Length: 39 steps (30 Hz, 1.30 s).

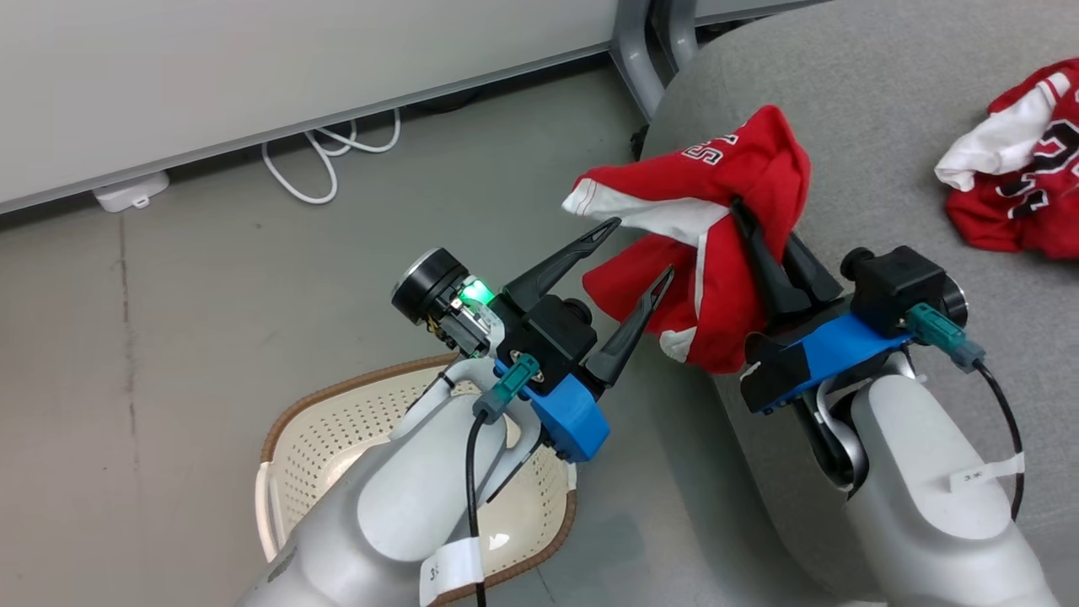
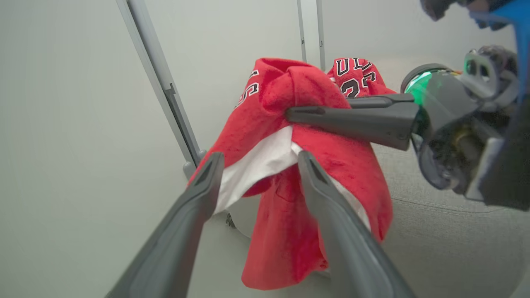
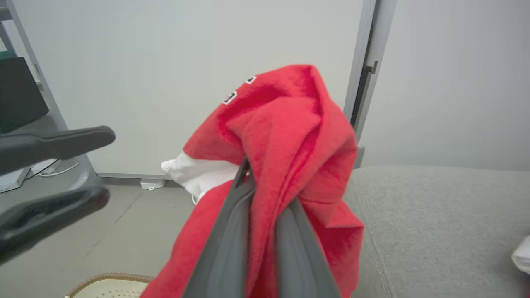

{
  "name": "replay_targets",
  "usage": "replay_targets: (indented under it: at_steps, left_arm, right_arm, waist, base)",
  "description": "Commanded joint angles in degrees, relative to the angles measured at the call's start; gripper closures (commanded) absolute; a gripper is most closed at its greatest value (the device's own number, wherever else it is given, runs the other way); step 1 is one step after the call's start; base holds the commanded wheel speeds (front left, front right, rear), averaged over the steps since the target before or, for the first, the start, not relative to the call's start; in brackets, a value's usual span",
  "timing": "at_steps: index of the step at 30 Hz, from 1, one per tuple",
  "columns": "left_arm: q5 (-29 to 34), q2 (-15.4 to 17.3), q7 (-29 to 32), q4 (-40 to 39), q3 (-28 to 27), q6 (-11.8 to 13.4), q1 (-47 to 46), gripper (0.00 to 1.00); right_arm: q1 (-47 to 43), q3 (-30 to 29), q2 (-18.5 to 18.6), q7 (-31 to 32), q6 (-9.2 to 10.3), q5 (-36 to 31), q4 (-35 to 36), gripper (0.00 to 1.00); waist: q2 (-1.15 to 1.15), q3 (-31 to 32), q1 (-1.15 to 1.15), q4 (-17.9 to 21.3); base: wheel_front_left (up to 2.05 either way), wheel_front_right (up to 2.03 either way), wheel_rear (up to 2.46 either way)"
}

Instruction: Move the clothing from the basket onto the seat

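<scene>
My right gripper (image 1: 743, 211) is shut on a red garment with white trim and lettering (image 1: 716, 181), holding it up over the left corner of the grey seat (image 1: 885, 93). The cloth drapes over the right gripper's fingers (image 3: 232, 231) in the right wrist view. My left gripper (image 1: 642, 251) stands open just left of the hanging cloth, its fingers (image 2: 207, 178) either side of the white trim, gripping nothing. A second red-and-white garment (image 1: 1024, 169) lies on the seat at the right. The cream basket (image 1: 337, 438) sits on the floor below my left arm, which partly hides it.
A white cable (image 1: 320, 164) and a white adapter (image 1: 131, 192) lie on the grey floor by the pale wall panel. A grey metal leg (image 1: 641, 51) stands behind the seat's corner. Open floor lies left of the basket.
</scene>
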<state>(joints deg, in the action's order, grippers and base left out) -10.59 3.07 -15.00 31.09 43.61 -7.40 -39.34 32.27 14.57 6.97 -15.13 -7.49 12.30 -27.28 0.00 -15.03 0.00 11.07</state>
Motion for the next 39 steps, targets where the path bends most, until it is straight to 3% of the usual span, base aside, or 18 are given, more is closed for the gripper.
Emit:
replay_targets:
  at_steps: [1, 19, 39]
  left_arm:
    - [-0.19, 0.15, -0.27, 0.10, 0.40, -0.11, -0.92, 0.00]
    - [-1.44, 0.09, -0.27, 0.84, 4.67, -0.10, -1.03, 0.00]
    - [-2.13, -0.06, -0.27, 0.29, 5.75, -0.11, 0.12, 0.00]
  right_arm:
    - [-1.04, -0.72, -0.02, -0.02, -0.01, -0.31, 0.53, 1.00]
    - [-5.87, -11.14, 0.88, -0.02, -0.01, -1.00, 5.28, 1.00]
    - [-9.47, -14.42, 0.32, -0.01, -0.01, -1.07, 6.95, 1.00]
  waist:
    - [0.00, -0.84, 0.00, 1.54]
    - [0.00, -2.87, 0.00, 8.17]
    - [0.00, -2.51, 0.00, 9.08]
  base:
    - [0.00, 0.00, 0.00]
    - [0.00, 0.00, 0.00]
    - [0.00, 0.00, 0.00]
